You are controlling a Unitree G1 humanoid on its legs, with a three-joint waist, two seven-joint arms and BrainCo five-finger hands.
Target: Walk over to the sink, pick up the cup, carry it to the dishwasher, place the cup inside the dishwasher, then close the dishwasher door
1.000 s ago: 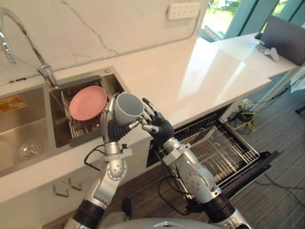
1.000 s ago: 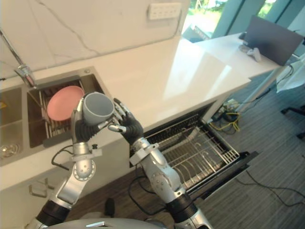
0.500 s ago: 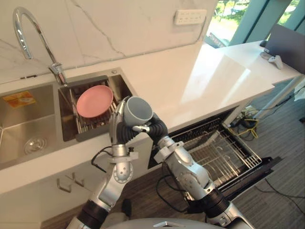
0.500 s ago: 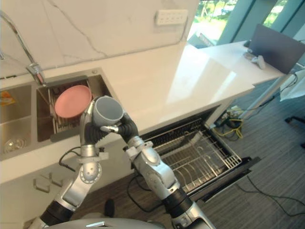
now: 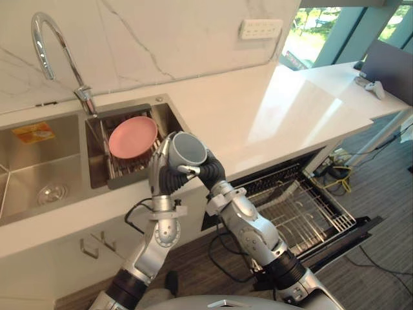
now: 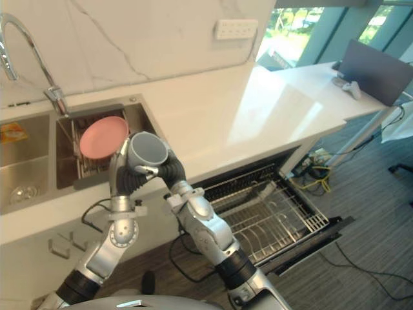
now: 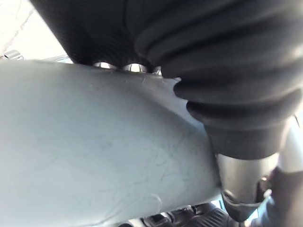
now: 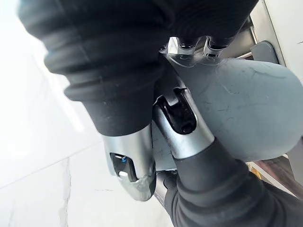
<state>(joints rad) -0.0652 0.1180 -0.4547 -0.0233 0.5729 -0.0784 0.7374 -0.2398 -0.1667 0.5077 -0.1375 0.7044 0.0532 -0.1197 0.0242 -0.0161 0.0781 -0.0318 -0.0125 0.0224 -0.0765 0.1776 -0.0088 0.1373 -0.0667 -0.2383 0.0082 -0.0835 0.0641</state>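
Sink rack (image 5: 118, 169): pink plate (image 5: 133, 137) | grey cup (image 5: 188, 150): left robot hand (image 5: 164, 177) and right robot hand (image 5: 211, 173) clamped on it | dishwasher (image 5: 308, 208) open

Dishwasher rack (image 5: 303, 210) open above (door (image 5: 348, 237) down), countertop (image 5: 258, 123) edge overhanging

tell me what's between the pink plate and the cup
The left hand, curled round the cup, sits between it and the plate, seen in the left eye view. The right hand holds the cup's other side.
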